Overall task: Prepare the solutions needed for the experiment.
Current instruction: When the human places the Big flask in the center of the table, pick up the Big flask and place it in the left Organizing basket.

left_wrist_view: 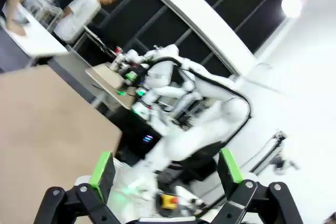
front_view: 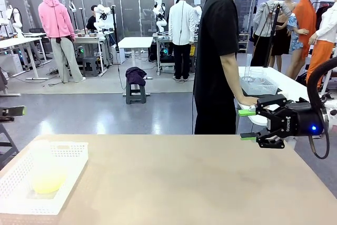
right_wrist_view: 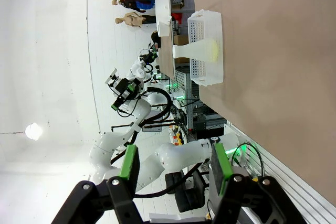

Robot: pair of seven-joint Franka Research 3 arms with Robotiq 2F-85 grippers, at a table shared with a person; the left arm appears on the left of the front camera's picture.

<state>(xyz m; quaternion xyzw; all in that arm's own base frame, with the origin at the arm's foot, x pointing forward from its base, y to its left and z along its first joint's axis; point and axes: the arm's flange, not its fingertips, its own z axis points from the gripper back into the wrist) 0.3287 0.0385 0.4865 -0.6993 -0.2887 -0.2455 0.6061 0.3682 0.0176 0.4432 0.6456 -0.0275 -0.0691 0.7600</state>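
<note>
Front view: the solutions (front_view: 47,183) sit in a flask (front_view: 45,164) inside the white basket (front_view: 68,175), near left on the table (front_view: 184,177). Right gripper (front_view: 246,124) hovers far right, jaws wide; left gripper (left_wrist_view: 167,170) also gapes, empty.

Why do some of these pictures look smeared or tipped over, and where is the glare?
Left wrist view: blurred, with the white arm behind the open jaws smeared, and a ceiling lamp glaring. Right wrist view: sharp but rolled sideways, so the basket and flask lie tipped; two lamps flare. Front view: evenly lit, and the yellowish liquid glows softly.
</note>
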